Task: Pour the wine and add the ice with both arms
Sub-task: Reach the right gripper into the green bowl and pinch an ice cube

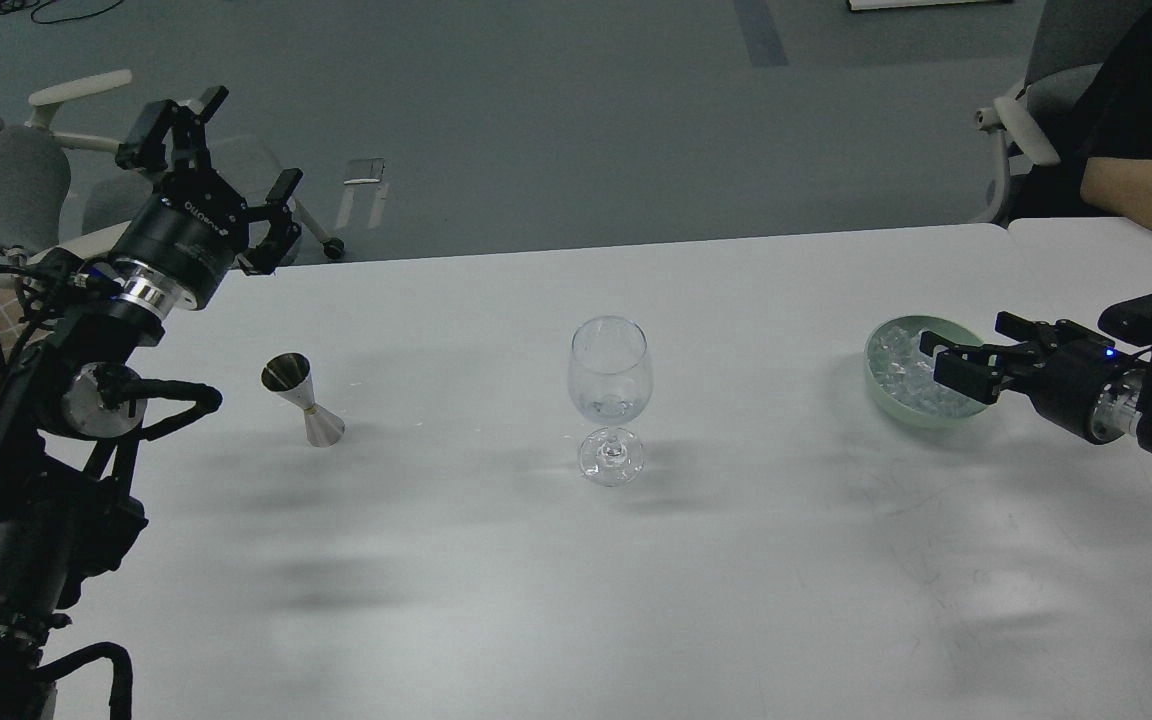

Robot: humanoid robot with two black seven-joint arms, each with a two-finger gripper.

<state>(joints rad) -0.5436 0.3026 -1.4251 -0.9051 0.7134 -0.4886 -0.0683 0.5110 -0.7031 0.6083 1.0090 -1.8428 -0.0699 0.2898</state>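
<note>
Glass (610,372) mid-table, looks empty: no wine, no ice | jigger (301,398) left, untouched | ice (911,372) in green bowl (876,385), right | left gripper (221,165) raised far-left, fingers apart, empty | right gripper (951,362) over bowl, fingers apart | pour and icing both left.

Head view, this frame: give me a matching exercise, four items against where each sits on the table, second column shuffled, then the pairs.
Items:
1. wine glass
2. jigger
3. bowl of ice
4. left gripper

Places:
A. raised beyond the table's far left edge, fingers spread
B. standing at the centre of the table
C. on the right, with the right gripper at its rim
D. on the left, standing upright

Pairs: 1-B, 2-D, 3-C, 4-A
</note>
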